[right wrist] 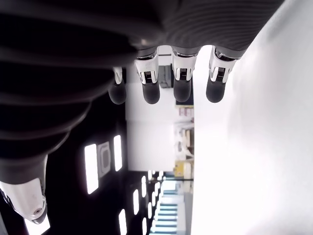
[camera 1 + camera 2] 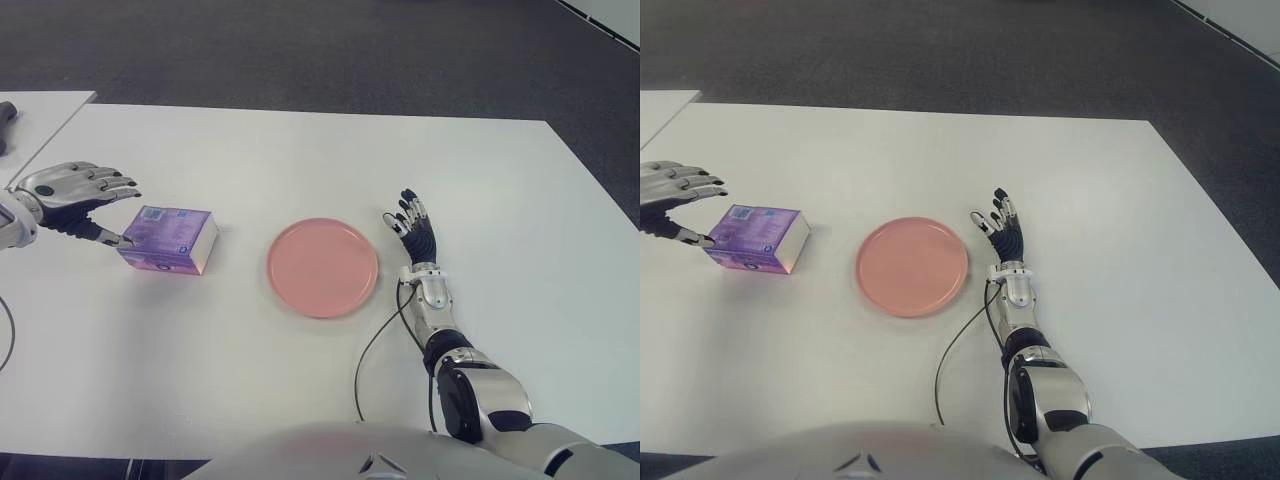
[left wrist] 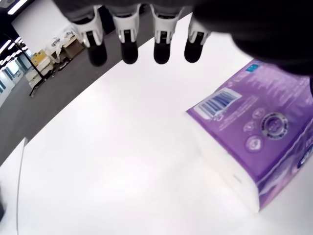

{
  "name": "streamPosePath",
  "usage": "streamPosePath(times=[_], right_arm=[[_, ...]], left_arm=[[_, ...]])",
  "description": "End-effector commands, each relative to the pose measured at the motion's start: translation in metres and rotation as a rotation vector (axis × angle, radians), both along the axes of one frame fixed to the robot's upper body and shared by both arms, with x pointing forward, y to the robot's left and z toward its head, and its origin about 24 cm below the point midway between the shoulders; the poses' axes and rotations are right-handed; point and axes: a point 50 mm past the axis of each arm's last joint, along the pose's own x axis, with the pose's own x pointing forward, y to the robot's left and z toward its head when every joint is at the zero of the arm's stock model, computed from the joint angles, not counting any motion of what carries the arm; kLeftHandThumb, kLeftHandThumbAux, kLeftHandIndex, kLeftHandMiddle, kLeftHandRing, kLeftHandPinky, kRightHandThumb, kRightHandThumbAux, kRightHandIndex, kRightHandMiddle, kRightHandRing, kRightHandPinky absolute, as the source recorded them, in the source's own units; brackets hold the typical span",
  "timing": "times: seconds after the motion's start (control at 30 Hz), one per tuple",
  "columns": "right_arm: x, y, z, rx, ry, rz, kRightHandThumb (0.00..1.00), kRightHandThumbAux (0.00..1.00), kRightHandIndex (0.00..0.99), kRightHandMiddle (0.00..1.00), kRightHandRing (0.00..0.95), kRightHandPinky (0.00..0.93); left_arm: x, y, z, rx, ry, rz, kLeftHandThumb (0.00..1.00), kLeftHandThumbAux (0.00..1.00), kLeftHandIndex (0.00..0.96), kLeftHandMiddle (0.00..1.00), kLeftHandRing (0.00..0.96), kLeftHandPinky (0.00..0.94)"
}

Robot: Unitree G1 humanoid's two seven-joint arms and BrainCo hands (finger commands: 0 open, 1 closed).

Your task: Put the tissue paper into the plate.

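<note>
Purple tissue paper [image 2: 168,240] lies on the white desk [image 2: 300,160], just beside the left hand [image 2: 75,195], whose spread fingers hold nothing. Right hand [image 2: 415,228] lies open beside the pink plate [image 2: 322,267].

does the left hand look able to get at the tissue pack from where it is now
Probably yes: the left hand is open right beside the tissue pack, thumb tip at its near edge, and nothing lies between them. The right hand shows idle beyond the plate.

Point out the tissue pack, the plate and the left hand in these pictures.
tissue pack [image 2: 168,238]: left eye view, on its purple top face.
plate [image 2: 322,266]: left eye view, on its bare pink middle.
left hand [image 2: 70,192]: left eye view, on the back of the hand, beside the pack.
</note>
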Motion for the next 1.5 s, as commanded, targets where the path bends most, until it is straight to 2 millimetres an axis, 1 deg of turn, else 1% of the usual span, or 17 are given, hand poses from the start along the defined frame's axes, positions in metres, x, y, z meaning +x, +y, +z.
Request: streamPosePath(times=[0.03, 0.17, 0.37, 0.9, 1.03, 1.27, 1.5], right_arm=[[-0.024, -0.003, -0.033, 0.016, 0.169, -0.019, 0.048, 0.587, 0.0, 0.0, 0.0, 0.0], [-0.024, -0.004, -0.033, 0.016, 0.17, -0.02, 0.048, 0.587, 0.0, 0.0, 0.0, 0.0], [-0.024, -0.005, -0.033, 0.016, 0.17, -0.02, 0.048, 0.587, 0.0, 0.0, 0.0, 0.0], [-0.023, -0.006, -0.033, 0.016, 0.173, -0.02, 0.048, 0.587, 0.0, 0.0, 0.0, 0.0], [-0.023, -0.006, -0.033, 0.017, 0.174, -0.02, 0.048, 0.587, 0.0, 0.0, 0.0, 0.0], [-0.022, -0.007, -0.033, 0.017, 0.175, -0.021, 0.048, 0.587, 0.0, 0.0, 0.0, 0.0], [-0.022, -0.008, -0.033, 0.017, 0.176, -0.021, 0.048, 0.587, 0.0, 0.0, 0.0, 0.0]], left_arm=[[0.003, -0.005, -0.005, -0.033, -0.014, -0.027, 0.383, 0.142, 0.0, 0.0, 0.0, 0.0], [0.005, -0.01, -0.003, -0.057, -0.036, -0.045, 0.392, 0.136, 0.0, 0.0, 0.0, 0.0], [0.008, -0.025, 0.006, -0.125, -0.067, -0.082, 0.389, 0.127, 0.0, 0.0, 0.0, 0.0], [0.002, -0.044, 0.017, -0.237, -0.173, -0.166, 0.366, 0.085, 0.0, 0.0, 0.0, 0.0], [0.002, -0.046, 0.017, -0.251, -0.177, -0.163, 0.362, 0.085, 0.0, 0.0, 0.0, 0.0], [0.002, -0.048, 0.01, -0.283, -0.156, -0.153, 0.375, 0.093, 0.0, 0.0, 0.0, 0.0], [0.002, -0.049, 0.005, -0.249, -0.11, -0.159, 0.366, 0.098, 0.0, 0.0, 0.0, 0.0]])
